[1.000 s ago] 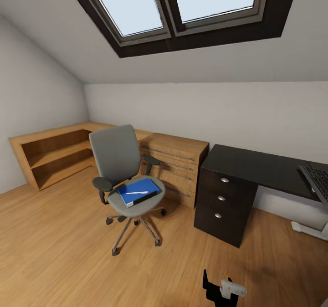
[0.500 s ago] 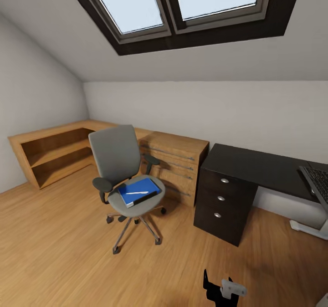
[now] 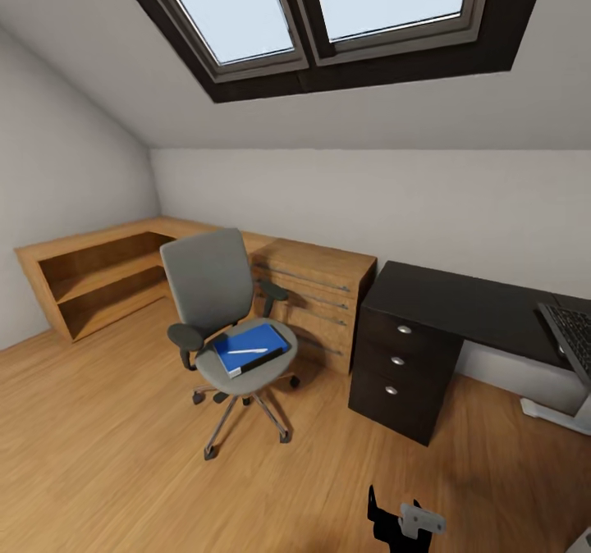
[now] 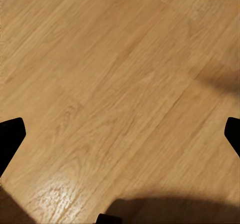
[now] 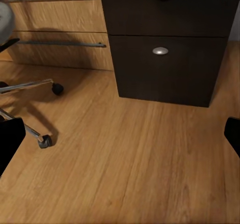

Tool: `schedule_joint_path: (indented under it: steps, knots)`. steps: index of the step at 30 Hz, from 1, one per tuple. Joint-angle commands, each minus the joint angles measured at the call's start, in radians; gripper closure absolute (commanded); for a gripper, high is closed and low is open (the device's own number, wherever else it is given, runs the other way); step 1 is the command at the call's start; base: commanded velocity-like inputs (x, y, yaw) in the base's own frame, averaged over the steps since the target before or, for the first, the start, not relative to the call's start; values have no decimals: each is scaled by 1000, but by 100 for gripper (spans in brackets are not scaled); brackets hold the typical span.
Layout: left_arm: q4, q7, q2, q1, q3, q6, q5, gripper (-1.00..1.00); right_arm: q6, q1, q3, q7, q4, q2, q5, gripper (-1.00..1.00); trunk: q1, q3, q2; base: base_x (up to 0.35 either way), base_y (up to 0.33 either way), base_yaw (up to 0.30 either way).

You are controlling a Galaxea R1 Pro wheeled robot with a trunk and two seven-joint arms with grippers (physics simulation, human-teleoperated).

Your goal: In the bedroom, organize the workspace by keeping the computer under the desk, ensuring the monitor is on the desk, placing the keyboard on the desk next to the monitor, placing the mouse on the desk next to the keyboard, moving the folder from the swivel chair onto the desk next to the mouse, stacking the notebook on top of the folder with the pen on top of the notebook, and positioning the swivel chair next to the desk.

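Beside wooden dresser, swivel chair holds folder.

Open wooden floor stretches across the near and left part of the room, free for passage. The swivel chair stands mid-left, its star base spreading over the floor, with a gap between it and the desk to its right. The desk's black drawer unit blocks the way on the right down to the floor. Behind the chair, a wooden dresser and low shelf close off the far wall. The sloped ceiling with 2 skylights limits headroom there.
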Motion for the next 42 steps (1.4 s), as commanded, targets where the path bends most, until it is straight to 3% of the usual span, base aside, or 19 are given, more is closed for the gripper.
schedule_joint_path:
  steps: [1, 10, 24, 36, 42]
  knots:
    - [1, 5, 0, -1, -8, -4, 10, -100, -4, -1, 0, 2, 2, 1, -6, -100, -4, 2, 7, 0, 0, 0]
    - [1, 5, 0, -1, -8, -4, 10, -100, -7, -1, -1, 1, 2, 2, -6, -100, -39, 30, 70, 0, 0, 0]
    - [8, -2, 1, -1, -8, -3, 10, -100, -7, -1, 0, 6, 2, 2, -2, -100, -92, 89, 168, 272, 0, -144]
    - [16, 0, -10, -1, -5, -5, 13, -100, -9, -1, 1, 2, 0, 0, 92, -100, -138, 141, 252, 29, 0, -171]
    - [16, 1, -10, -1, -4, -6, 14, -100, -10, -1, 1, -1, -1, -1, 111, -100, -161, 168, 294, 2, 0, -172]
